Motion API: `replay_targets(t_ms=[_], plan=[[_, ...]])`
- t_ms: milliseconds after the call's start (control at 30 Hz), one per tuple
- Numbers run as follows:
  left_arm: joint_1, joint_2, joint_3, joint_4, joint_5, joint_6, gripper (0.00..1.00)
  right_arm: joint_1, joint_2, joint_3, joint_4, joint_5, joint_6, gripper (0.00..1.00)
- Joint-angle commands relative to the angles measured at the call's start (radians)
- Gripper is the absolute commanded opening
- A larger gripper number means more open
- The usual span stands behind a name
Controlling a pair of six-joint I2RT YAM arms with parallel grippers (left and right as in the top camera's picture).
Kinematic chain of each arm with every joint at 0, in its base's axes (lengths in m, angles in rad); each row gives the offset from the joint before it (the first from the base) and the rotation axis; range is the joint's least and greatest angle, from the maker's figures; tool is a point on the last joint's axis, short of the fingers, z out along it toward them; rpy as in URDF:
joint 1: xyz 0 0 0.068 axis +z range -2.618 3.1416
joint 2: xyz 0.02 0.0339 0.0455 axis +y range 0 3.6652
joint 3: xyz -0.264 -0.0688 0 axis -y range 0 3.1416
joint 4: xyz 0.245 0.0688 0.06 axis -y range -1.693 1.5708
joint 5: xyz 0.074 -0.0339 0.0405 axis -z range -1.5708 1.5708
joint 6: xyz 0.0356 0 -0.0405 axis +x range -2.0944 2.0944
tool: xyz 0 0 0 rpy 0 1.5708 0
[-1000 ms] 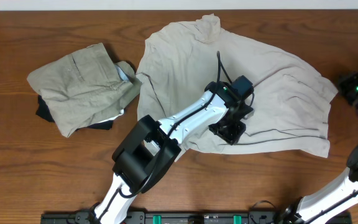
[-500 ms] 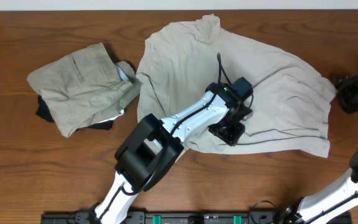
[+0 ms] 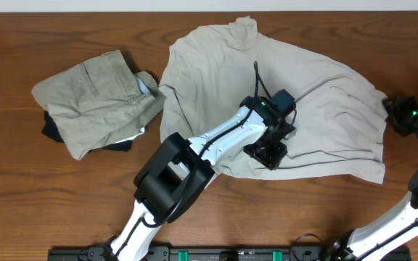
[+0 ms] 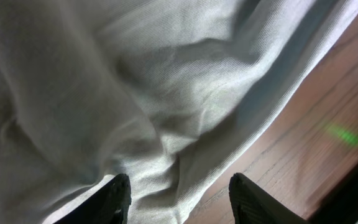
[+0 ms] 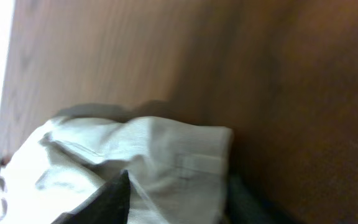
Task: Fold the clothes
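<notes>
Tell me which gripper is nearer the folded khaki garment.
Left. The left gripper hangs over the cream garment, right of the khaki garment; the right gripper sits at the cream garment's far right edge.

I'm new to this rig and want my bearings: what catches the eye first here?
A wrinkled cream-white garment sprawls across the middle of the table, the left gripper open over its near edge. A khaki-tan garment lies folded at the left, and the right gripper sits by the cream-white garment's right corner.
</notes>
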Motion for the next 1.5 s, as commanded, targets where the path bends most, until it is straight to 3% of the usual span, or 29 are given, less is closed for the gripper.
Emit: replay_targets(t_ms=[0, 67, 100, 300, 433, 667, 833, 900, 1000, 1100, 1267, 1467], plan=[[0.002, 0.011, -0.005, 0.000, 0.006, 0.005, 0.54, 0.015, 0.041, -0.006, -0.011, 0.024, 0.011, 0.58], [0.002, 0.011, -0.005, 0.000, 0.006, 0.006, 0.54, 0.009, 0.041, -0.003, -0.004, 0.014, 0.008, 0.16], [0.002, 0.011, -0.005, 0.000, 0.006, 0.006, 0.54, 0.006, 0.041, -0.003, 0.002, 0.005, 0.007, 0.11], [0.002, 0.011, -0.005, 0.000, 0.006, 0.006, 0.54, -0.006, 0.041, -0.003, 0.206, -0.167, 0.020, 0.01], [0.002, 0.011, -0.005, 0.000, 0.006, 0.006, 0.54, -0.034, 0.041, 0.010, 0.405, -0.298, 0.168, 0.01], [0.002, 0.011, -0.005, 0.000, 0.006, 0.006, 0.54, -0.071, 0.041, 0.103, 0.386, -0.318, 0.165, 0.01], [0.002, 0.011, -0.005, 0.000, 0.006, 0.006, 0.54, -0.072, 0.041, 0.122, 0.422, -0.277, 0.108, 0.13], [0.002, 0.011, -0.005, 0.000, 0.005, 0.006, 0.54, -0.077, 0.041, 0.124, 0.436, -0.276, 0.108, 0.23], [0.002, 0.011, -0.005, 0.000, 0.006, 0.006, 0.54, -0.085, 0.041, 0.131, 0.434, -0.364, 0.108, 0.35], [0.002, 0.011, -0.005, -0.001, 0.006, 0.006, 0.54, -0.090, 0.040, 0.131, 0.426, -0.470, 0.111, 0.40], [0.012, 0.000, 0.039, -0.079, 0.006, 0.006, 0.54, -0.080, 0.001, 0.131, 0.207, -0.548, 0.030, 0.42], [0.050, -0.096, 0.153, -0.223, -0.013, 0.026, 0.54, -0.057, -0.126, 0.132, -0.127, -0.352, -0.192, 0.46]])
